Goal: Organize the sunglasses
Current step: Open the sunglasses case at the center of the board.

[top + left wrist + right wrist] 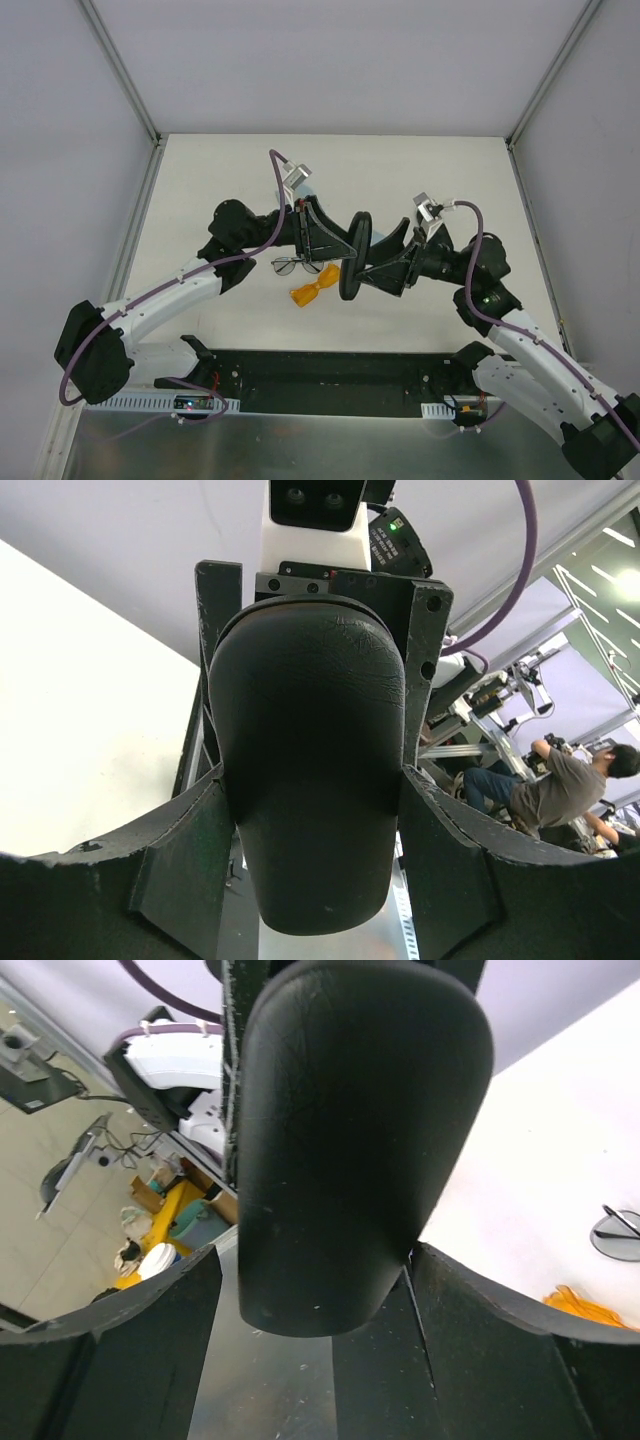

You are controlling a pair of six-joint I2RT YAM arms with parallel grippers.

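Observation:
A black oval case point(352, 255) hangs on edge above the table between both arms. My left gripper point(335, 245) is shut on the case point(305, 780), with both fingers pressed against its sides. My right gripper point(380, 262) stands open around the case point(350, 1140); a gap shows beside one finger point(110, 1350), while the other finger just touches it. On the table below lie the wire-framed sunglasses point(295, 265) and a crumpled orange cloth point(315, 292). The right wrist view catches a lens of the wire pair point(615, 1235) and a bit of the orange cloth point(590, 1308) at its right edge.
A pale blue cloth point(308, 190) peeks out beside the left wrist camera at the back. The black rail point(320, 380) holding the arm bases runs along the near edge. The white table point(200, 200) is walled in by grey panels left, right and behind.

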